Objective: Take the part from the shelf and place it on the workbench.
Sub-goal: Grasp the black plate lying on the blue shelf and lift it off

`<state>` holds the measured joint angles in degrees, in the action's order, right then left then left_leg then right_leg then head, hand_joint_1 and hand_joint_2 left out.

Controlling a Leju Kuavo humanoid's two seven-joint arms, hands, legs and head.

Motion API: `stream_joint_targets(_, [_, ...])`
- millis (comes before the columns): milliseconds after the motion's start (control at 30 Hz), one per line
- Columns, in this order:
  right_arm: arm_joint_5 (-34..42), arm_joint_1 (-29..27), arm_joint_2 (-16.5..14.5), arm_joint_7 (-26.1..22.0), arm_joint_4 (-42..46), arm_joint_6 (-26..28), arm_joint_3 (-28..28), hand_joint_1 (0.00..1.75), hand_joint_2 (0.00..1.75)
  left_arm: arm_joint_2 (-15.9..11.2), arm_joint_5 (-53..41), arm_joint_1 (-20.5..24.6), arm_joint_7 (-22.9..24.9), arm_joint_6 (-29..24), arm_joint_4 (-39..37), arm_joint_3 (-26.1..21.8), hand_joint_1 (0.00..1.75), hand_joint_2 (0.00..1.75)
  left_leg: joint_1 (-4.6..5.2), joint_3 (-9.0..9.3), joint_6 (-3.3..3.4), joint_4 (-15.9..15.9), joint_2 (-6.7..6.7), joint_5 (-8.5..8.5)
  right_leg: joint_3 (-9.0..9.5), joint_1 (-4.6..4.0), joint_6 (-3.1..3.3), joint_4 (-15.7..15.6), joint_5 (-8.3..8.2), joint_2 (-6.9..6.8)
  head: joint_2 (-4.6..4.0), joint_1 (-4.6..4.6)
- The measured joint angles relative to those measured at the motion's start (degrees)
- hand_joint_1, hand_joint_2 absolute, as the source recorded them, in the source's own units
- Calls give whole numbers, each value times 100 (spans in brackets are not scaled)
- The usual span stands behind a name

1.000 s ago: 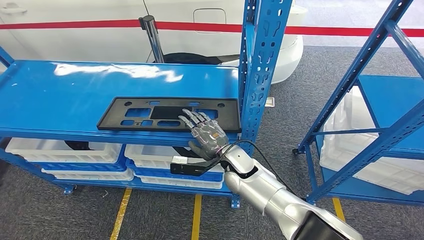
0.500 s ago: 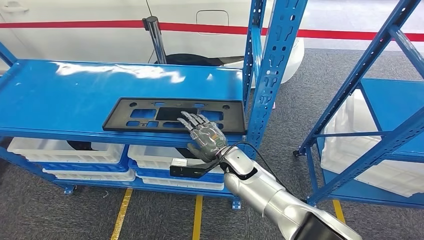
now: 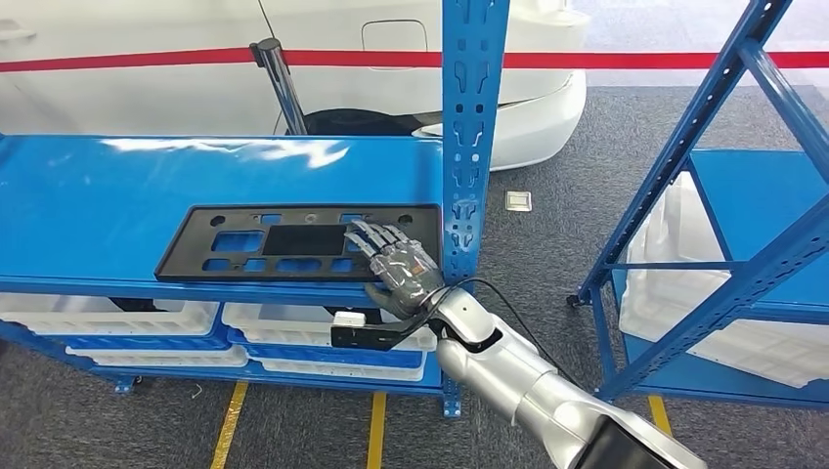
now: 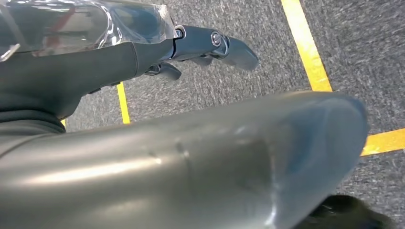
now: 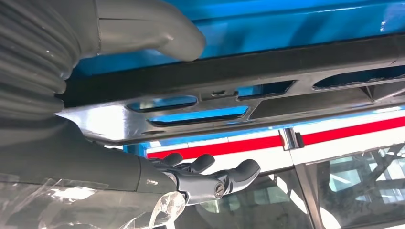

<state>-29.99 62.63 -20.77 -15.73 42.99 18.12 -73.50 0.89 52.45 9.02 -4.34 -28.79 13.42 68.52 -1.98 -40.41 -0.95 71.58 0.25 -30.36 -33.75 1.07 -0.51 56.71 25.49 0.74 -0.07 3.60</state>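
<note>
Part: flat black plate (image 3: 293, 241) with cut-outs, lying on the blue shelf (image 3: 117, 195).
Right hand (image 3: 399, 269): fingers over the plate's right end, thumb under its edge, not clamping it.

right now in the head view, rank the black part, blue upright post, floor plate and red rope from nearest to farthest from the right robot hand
1. black part, under the right robot hand
2. blue upright post, just beside it
3. floor plate, on the carpet beyond
4. red rope, at the back

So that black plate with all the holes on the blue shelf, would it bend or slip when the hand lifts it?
The black perforated plate is thin, flat and full of cutouts, so probably light. It looks like rigid moulded plastic, yet long enough to flex somewhat. The right hand would grip one end, so the far end may sag; its glossy surface could slip.
</note>
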Motion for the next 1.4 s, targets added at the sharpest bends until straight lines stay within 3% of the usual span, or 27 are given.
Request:
stream_joint_targets(67, [1,1,-2,-3,0,-3,0,0,175,-1,1,-10,-1,0,0,0,0,0,68,207,119,-750,-4,522,84,-32,-15,-3,59,16,0,0])
stream_joint_targets(133, [2,7,-3,-7,0,-8,0,0,175,-1,1,-9,-1,0,0,0,0,0,137,460,191,-1394,-9,787,127,-68,-48,-6,109,26,0,-1])
stream_joint_targets(300, [-1,3,-2,-17,2,-36,2,0,175,-1,2,-23,-8,-9,0,-2,0,0,159,586,257,-1577,-27,754,129,-85,-141,62,213,16,0,-2])
stream_joint_targets(333, [-2,5,-2,-18,2,-43,2,0,175,-2,2,-20,-8,-14,0,-2,0,0,162,609,263,-1579,-32,747,111,-91,-87,107,160,2,0,-2])
stream_joint_targets(433, [-3,6,-8,-19,3,-57,1,0,175,2,1,-16,-7,-19,0,-3,0,0,215,636,263,-1574,-50,722,149,-106,292,63,83,-27,0,-2])
stream_joint_targets(467, [-4,5,-10,-20,4,-59,1,0,175,4,2,-17,-7,-17,0,-3,0,0,227,633,266,-1578,-50,721,178,-104,332,25,137,-33,0,-1])
stream_joint_targets(500, [-4,5,-12,-21,4,-61,1,0,175,4,2,-18,-7,-15,0,-3,0,0,234,629,271,-1576,-48,718,193,-100,319,-17,142,-38,0,-2])
stream_joint_targets(600, [-2,-1,-13,-22,4,-76,1,0,175,3,9,-19,-7,-7,0,-4,0,0,238,624,281,-1575,-47,712,210,-87,187,-59,143,-41,0,-2])
stream_joint_targets(733, [-2,-2,-13,-23,4,-102,0,0,175,3,31,-24,-28,-2,0,-5,0,0,239,624,286,-1574,-47,716,228,-68,-37,-92,141,-42,0,-2])
stream_joint_targets(933, [4,-2,-13,-36,4,-125,0,0,175,3,78,-36,-91,-4,0,-8,0,0,222,628,277,-1575,-46,725,229,-72,-67,-93,137,-42,-1,-1])
stream_joint_targets(967, [5,-2,-13,-39,4,-130,0,4,175,4,85,-37,-93,-4,0,-9,0,0,217,628,273,-1576,-46,727,229,-76,-67,-93,137,-42,-1,-1])
stream_joint_targets(1100, [8,-2,-13,-43,4,-146,1,175,175,4,95,-39,-96,-4,0,-9,0,0,203,630,259,-1582,-46,736,229,-93,-66,-93,136,-42,0,-1])
stream_joint_targets(1400, [10,4,-13,-57,8,-172,0,175,175,5,105,-46,-107,-6,0,-11,0,0,189,637,244,-1594,-46,745,230,-105,-65,-93,136,-42,0,-1])
